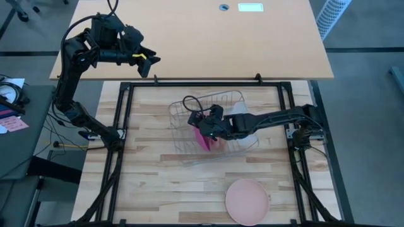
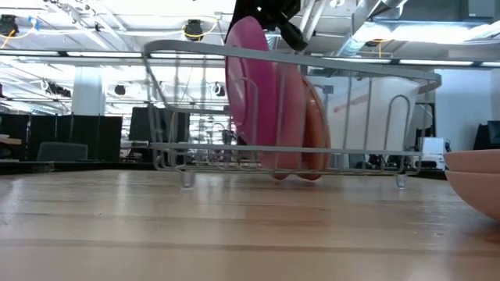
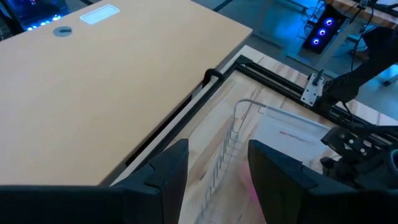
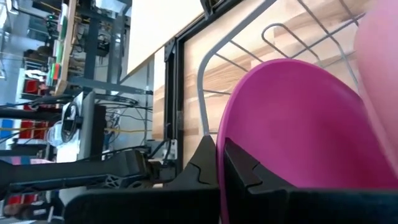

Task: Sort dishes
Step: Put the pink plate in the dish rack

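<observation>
The right gripper [image 1: 203,130] pinches the rim of the magenta plate [image 2: 250,94], standing on edge in the wire rack [image 2: 187,148] directly below it. Beside that plate stand two more (pink, then orange). Two stacked salmon bowls wait well clear. The left gripper [image 1: 148,63], open, idles far off.

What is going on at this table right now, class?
The right gripper is shut on the rim of a magenta plate, holding it upright in the wire rack. Beside it in the rack stand a pink plate and an orange plate. A stack of two salmon bowls sits on the table near the front edge. The left gripper waits open, raised off to the far left.
</observation>
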